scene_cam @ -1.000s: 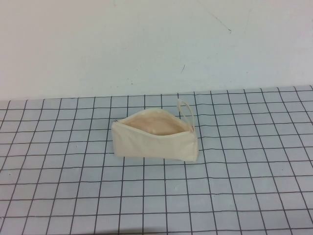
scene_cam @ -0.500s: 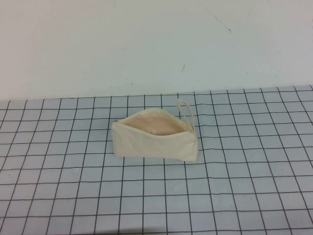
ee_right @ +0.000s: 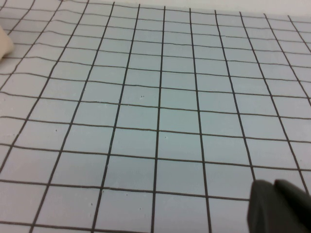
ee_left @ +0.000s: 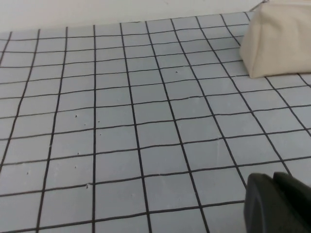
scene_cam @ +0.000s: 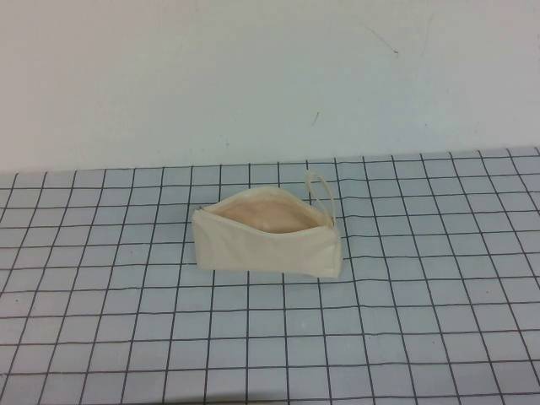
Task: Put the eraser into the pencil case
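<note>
Pencil case sits mid-frame in the high view on the gridded mat, mouth open upward, peach lining showing, loop strap at its right end; long axis runs left-right across the frame. Eraser: not visible in any view, so can't place it — possibly inside the pouch already, but the lining looks bare from here, can't confirm. Neither arm shows in the high view. Left gripper is only a dark sliver at the lower right of the left wrist view, with the case cut off at that view's upper right, so the case lies ahead of it and well apart. Right gripper is likewise a dark sliver at the lower right of its view; only a cream corner of the case peeks in at the upper left edge. Left looks nearer, judging by how much case it sees. Finger opening on either gripper: none, both are closed.
</note>
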`<state>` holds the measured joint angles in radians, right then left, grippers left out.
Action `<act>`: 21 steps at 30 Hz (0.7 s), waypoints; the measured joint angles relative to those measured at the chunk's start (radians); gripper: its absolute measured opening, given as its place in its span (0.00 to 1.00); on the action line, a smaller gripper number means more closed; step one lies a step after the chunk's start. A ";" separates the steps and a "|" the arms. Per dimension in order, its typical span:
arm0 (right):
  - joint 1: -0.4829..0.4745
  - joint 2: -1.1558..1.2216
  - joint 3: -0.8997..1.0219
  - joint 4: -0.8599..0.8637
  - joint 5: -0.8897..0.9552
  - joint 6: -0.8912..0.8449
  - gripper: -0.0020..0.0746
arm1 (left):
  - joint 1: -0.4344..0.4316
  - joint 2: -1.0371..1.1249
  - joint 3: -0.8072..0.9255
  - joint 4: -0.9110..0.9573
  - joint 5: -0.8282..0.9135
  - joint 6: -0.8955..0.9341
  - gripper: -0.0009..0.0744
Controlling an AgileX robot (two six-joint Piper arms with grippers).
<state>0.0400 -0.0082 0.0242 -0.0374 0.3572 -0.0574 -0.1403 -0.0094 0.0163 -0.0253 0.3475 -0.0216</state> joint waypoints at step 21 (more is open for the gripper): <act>0.000 0.000 0.000 0.000 0.000 0.000 0.03 | 0.118 0.000 0.000 -0.034 0.000 -0.018 0.01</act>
<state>0.0400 -0.0082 0.0242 -0.0374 0.3572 -0.0574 -0.0219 -0.0094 0.0163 -0.0598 0.3475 -0.0401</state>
